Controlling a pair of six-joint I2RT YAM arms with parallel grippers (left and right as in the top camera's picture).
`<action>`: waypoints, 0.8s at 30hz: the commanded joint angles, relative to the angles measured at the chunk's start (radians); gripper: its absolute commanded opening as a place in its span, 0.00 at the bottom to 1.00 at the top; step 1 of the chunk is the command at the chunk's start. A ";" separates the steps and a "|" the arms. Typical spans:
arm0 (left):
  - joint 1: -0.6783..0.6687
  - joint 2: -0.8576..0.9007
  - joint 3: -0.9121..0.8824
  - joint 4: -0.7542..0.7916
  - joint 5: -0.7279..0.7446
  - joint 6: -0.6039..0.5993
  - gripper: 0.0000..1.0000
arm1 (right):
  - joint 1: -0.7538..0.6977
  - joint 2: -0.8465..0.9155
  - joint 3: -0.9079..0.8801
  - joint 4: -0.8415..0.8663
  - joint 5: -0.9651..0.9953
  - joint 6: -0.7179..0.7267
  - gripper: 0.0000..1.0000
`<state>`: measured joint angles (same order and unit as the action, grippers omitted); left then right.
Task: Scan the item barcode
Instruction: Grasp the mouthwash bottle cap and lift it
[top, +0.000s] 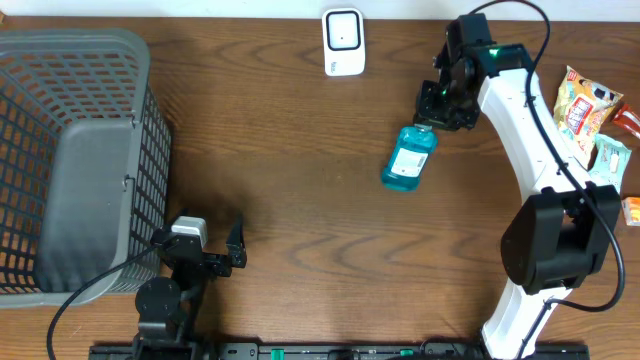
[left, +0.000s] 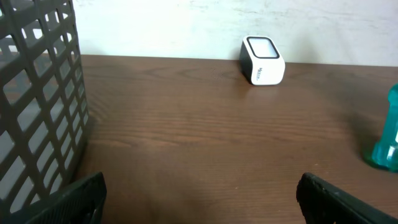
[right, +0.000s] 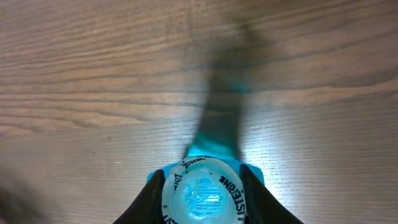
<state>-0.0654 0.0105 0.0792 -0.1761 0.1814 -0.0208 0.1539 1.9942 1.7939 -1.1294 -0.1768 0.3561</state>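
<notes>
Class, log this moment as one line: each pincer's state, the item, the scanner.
right pincer: shut on cap of mouthwash bottle | left pincer: open, beside basket | scanner: apart from bottle

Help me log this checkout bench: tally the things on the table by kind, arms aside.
Wire basket: 1
Barcode scanner: 1
Blue mouthwash bottle: 1
Packets at the right edge: 4, two cut off by the frame
Total: 7

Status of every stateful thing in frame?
mouthwash bottle: upright, capped, held at the top
right gripper: shut on the bottle
left gripper: open, empty
scanner: standing on table, untouched
basket: upright, open-topped
snack packs: lying at table edge
</notes>
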 joint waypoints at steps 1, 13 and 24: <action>0.003 -0.005 -0.016 -0.024 0.013 0.013 0.98 | 0.005 -0.055 0.039 -0.013 0.040 0.002 0.02; 0.003 -0.005 -0.016 -0.024 0.013 0.013 0.98 | 0.006 -0.092 0.037 0.015 0.201 0.003 0.01; 0.003 -0.005 -0.016 -0.023 0.013 0.013 0.98 | 0.038 -0.092 0.037 0.037 0.201 0.014 0.11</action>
<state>-0.0654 0.0105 0.0792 -0.1761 0.1814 -0.0212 0.1707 1.9400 1.8046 -1.1019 0.0158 0.3565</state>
